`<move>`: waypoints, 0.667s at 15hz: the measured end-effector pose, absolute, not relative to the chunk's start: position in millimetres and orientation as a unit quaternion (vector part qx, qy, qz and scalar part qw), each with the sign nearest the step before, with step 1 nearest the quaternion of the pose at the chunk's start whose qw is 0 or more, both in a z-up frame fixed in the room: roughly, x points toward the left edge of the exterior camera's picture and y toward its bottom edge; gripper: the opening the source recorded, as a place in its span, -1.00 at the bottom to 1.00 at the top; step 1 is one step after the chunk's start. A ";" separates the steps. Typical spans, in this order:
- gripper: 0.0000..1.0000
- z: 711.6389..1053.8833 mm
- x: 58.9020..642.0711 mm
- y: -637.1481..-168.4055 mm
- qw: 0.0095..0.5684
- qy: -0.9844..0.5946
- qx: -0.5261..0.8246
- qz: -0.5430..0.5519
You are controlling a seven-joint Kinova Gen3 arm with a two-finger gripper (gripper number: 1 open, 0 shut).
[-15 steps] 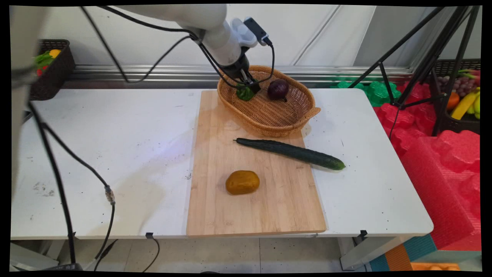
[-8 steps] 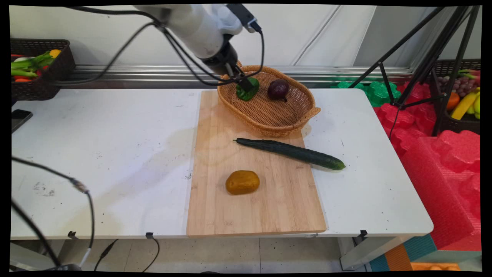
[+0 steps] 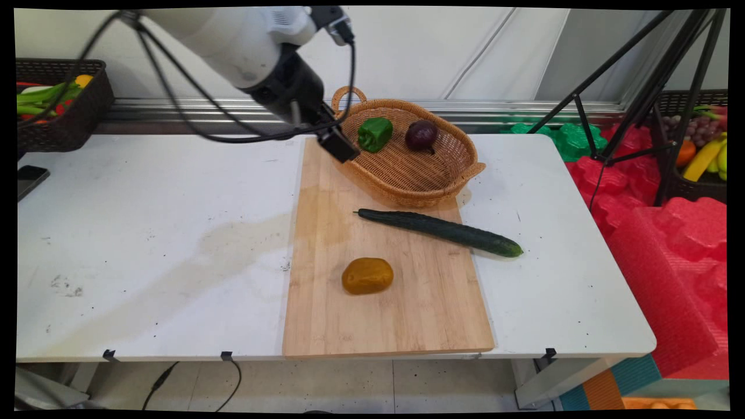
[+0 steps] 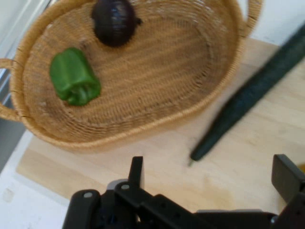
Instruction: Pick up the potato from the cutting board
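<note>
My gripper (image 3: 339, 145) hangs open and empty above the far left corner of the wooden cutting board (image 3: 326, 233), just left of the wicker basket (image 3: 407, 174). In the hand view its two black fingers (image 4: 137, 171) stand wide apart with nothing between them. A green bell pepper (image 3: 374, 134) lies in the basket's left part, a dark purple onion (image 3: 421, 135) to its right; both also appear in the hand view, pepper (image 4: 74, 82) and onion (image 4: 113, 22). A long dark cucumber (image 3: 439, 230) lies across the board's right edge, and a yellow-brown potato (image 3: 366, 275) sits nearer the front.
A dark crate (image 3: 58, 110) of vegetables stands at the far left behind the table. A black phone (image 3: 29, 179) lies at the table's left edge. Tripod legs (image 3: 628, 105), red foam (image 3: 669, 244) and a fruit crate (image 3: 698, 145) stand to the right.
The gripper let go of the green pepper, which now rests in the basket, and drew back up and to the left, out over the board's corner.
</note>
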State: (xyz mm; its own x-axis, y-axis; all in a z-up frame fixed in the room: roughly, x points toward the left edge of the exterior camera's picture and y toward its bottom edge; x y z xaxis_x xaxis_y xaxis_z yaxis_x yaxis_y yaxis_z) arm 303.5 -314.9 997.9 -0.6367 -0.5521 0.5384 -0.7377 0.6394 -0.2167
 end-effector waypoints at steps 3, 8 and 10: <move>1.00 1004.2 309.8 -288.9 0.218 -0.890 0.346 0.200; 1.00 995.6 314.7 -261.9 0.212 -0.904 0.324 0.182; 1.00 987.9 316.1 -253.6 0.207 -0.910 0.315 0.175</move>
